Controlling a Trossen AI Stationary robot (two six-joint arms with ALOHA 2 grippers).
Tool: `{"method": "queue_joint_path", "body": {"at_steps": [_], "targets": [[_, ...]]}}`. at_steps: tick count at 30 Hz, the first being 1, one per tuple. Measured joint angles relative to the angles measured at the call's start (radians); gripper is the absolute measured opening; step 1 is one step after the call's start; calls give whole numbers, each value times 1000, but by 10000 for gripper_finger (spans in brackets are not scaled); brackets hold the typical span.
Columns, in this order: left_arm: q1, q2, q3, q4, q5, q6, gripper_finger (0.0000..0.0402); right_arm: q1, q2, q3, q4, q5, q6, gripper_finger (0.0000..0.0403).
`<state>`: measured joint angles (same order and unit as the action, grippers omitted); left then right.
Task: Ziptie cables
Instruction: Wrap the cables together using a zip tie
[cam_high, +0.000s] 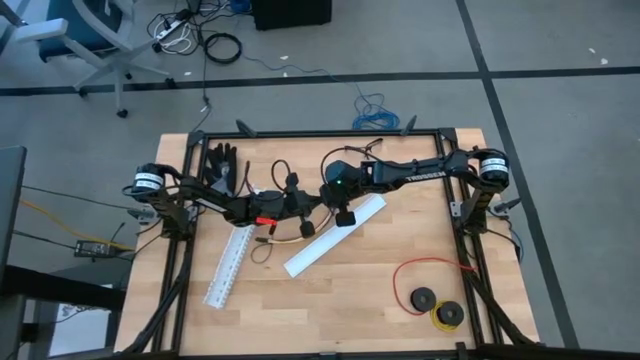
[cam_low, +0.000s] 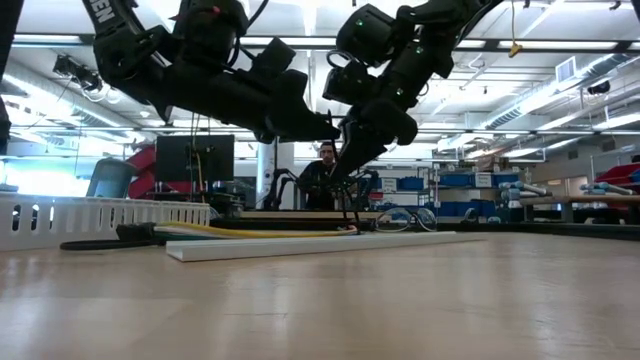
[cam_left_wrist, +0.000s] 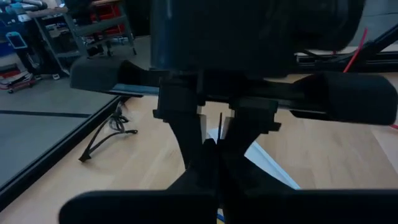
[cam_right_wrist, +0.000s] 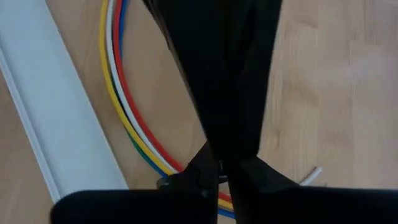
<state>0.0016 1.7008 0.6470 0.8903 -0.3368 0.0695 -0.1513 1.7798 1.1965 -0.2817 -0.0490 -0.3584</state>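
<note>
The cables (cam_right_wrist: 118, 93) are lying beside a white channel (cam_right_wrist: 56, 118), crowded from above by both arms; the left gripper (cam_left_wrist: 211, 155) and right gripper (cam_right_wrist: 224, 165) are pinched together.

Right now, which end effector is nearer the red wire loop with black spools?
Right, narrowly. They meet mid-table: the right end effector is on the side of the red wire loop, the left end effector just beyond it.

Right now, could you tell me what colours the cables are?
Yellow, white, red, blue and green cables, clearest in the right wrist view.
</note>
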Motion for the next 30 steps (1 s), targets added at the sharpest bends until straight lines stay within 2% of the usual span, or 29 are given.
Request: {"method": "queue_joint_path", "body": {"at_steps": [8,14,18,24,27,30], "targets": [[0,0,0,-13,-23,-22,1,-6,0,0,-26,67,3,96],[0,0,0,-36,-36,-48,1,-30,0,-1,-92,87,78,122],[-1,0,0,-36,-60,-48,0,-43,1,-2,-140,80,133,123],[-1,0,0,-36,-63,-48,0,-49,-20,-2,-264,92,332,104],[-1,0,-1,-42,-63,-48,0,-8,-59,-61,-274,185,397,90],[-1,0,-1,-50,-63,-48,0,48,-144,-168,-272,361,485,74]]}}
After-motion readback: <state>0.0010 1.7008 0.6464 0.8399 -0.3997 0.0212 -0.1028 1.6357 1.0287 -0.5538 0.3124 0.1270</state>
